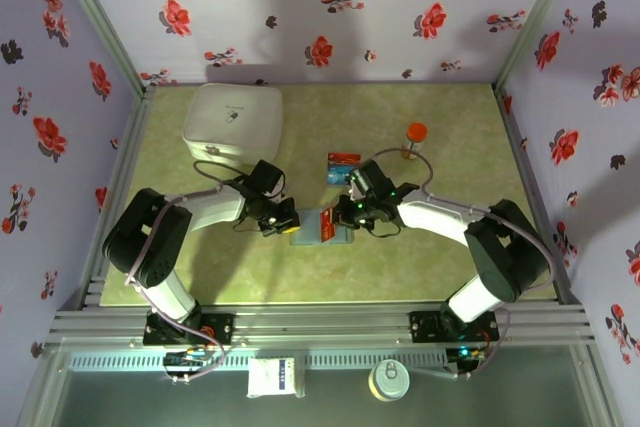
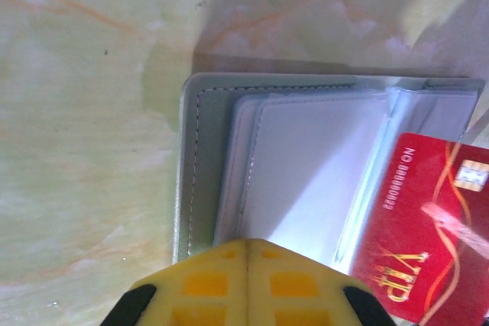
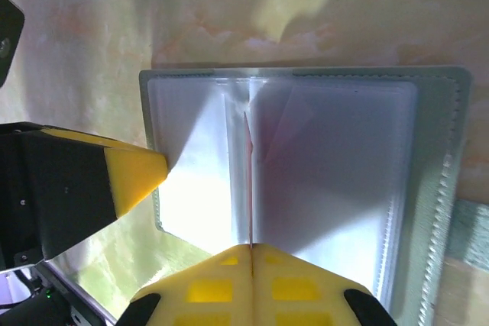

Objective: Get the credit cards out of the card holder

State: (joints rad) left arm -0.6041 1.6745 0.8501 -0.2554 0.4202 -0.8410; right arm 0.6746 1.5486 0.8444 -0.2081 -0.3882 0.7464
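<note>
Card holder [image 3: 336, 188] lies open flat on the surface [image 1: 470, 167], mid-front between both arms. Right pincer [image 3: 250, 257] is closed on the red card [image 2: 428, 227]; I see it edge-on in the right wrist view, standing over the holder's centre fold. Left pincer [image 2: 248, 253] is closed with nothing between its fingers, tip touching the holder's outer edge. The clear sleeves look pale, and I can't tell if more cards sit inside. Another card [image 1: 343, 167] lies loose on the surface just behind the holder. White box [image 1: 232, 119] at back left, lid on. Orange-capped bottle [image 1: 415, 135] stands back right.
</note>
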